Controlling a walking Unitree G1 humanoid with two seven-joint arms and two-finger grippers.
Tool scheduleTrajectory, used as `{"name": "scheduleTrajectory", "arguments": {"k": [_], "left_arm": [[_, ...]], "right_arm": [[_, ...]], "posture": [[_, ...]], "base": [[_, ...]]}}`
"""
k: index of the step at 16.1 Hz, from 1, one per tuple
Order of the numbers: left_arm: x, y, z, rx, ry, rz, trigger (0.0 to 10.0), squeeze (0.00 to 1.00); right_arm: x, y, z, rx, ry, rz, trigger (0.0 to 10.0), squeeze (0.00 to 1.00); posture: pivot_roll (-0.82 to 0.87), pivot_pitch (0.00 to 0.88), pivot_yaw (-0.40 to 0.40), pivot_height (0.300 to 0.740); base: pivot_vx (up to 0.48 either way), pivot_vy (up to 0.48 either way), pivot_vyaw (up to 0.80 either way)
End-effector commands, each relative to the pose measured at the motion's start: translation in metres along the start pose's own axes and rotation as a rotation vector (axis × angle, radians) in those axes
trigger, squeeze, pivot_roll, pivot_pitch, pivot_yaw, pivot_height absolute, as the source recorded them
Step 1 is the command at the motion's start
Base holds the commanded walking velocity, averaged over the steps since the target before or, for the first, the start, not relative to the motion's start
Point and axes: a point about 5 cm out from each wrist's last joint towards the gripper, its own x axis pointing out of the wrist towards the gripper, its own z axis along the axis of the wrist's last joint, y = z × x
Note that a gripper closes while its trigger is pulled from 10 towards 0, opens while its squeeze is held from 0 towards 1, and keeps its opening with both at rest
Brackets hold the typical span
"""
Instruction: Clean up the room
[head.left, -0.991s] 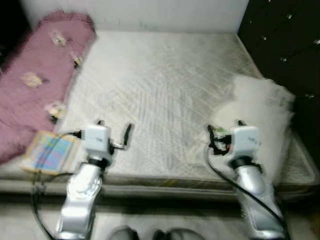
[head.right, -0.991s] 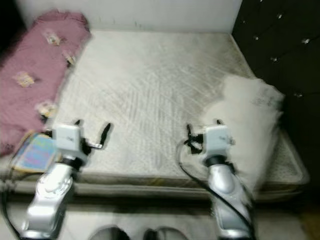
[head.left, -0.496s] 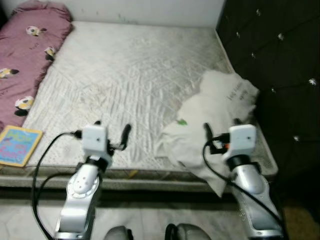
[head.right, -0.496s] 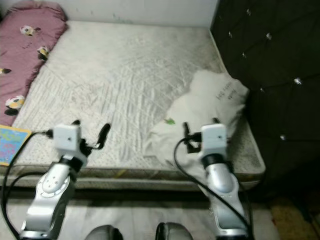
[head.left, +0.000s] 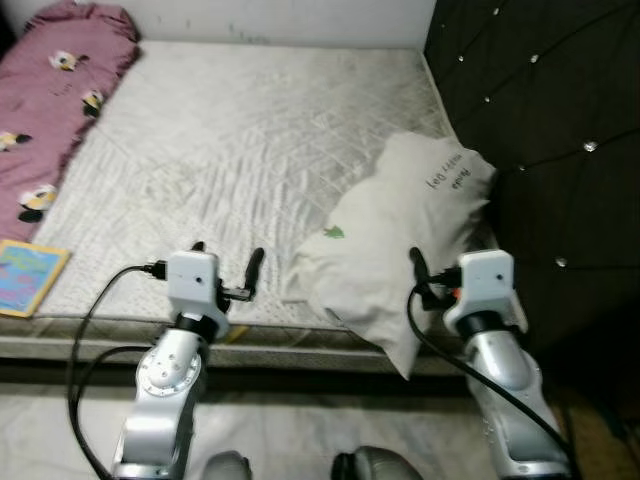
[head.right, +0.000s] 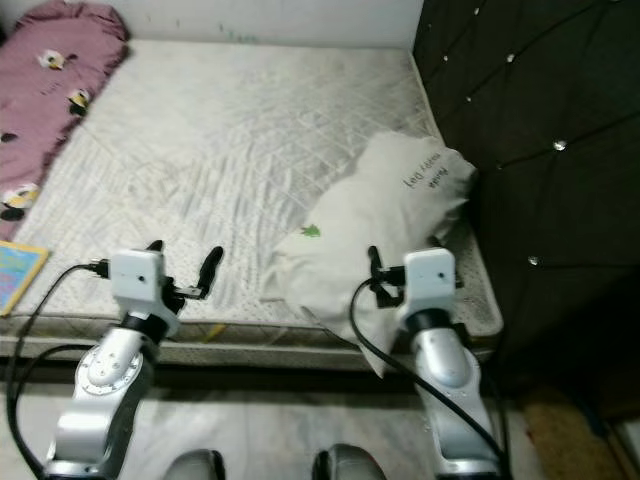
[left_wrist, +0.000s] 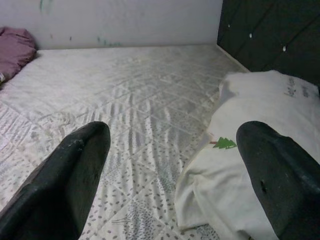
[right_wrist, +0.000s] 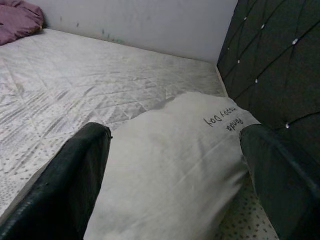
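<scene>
**White pillow at the mattress corner, with both grippers held short of it**

A white pillow (head.left: 400, 235) is shown lying on the bare quilted mattress (head.left: 250, 140), near its front right corner and beside the dark tufted headboard (head.left: 540, 120); one loose corner of the case droops over the mattress edge. The right gripper (right_wrist: 172, 187) is held directly in front of the pillow, its fingers (right_wrist: 75, 180) spread wide with nothing between them. The left gripper (left_wrist: 172, 180) is likewise held with fingers apart, over bare mattress just beside the pillow. The pillow is judged light, soft and easily crushed, with a loose case that may slide over the filling; a hold on a bunched fold at the near end, or a pinch taken deep into the body, is therefore judged safer than one on the drooping corner. A maroon patterned blanket (head.left: 55, 110) and a colourful book (head.left: 28, 278) are seen at the far left.
</scene>
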Motion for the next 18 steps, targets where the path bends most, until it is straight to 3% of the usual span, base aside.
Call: {"name": "scheduleTrajectory", "arguments": {"k": [1, 4, 12, 18], "left_arm": [[0.000, 0.000, 0.003, 0.005, -0.008, 0.004, 10.0, 0.00], [0.000, 0.000, 0.003, 0.006, -0.009, 0.003, 10.0, 0.00], [0.004, 0.000, 0.014, 0.006, -0.065, -0.049, 10.0, 0.00], [0.002, -0.004, 0.010, 0.000, -0.056, -0.068, 10.0, 0.00]], "right_arm": [[0.000, -0.004, 0.002, -0.011, -0.009, -0.009, 10.0, 0.00], [0.000, -0.003, 0.002, -0.010, -0.009, -0.006, 10.0, 0.00], [0.007, -0.005, 0.008, -0.052, -0.033, 0.013, 10.0, 0.00], [0.003, -0.002, 0.001, -0.039, -0.015, 0.010, 10.0, 0.00]], "posture": [[-0.05, 0.087, -0.018, 0.740], [-0.05, 0.087, -0.016, 0.740], [-0.05, 0.112, -0.007, 0.740], [-0.05, 0.094, -0.008, 0.740]], "base": [[0.000, -0.480, 0.00], [0.000, -0.480, 0.00], [0.000, 0.000, 0.00], [0.266, 0.000, 0.00]]}}
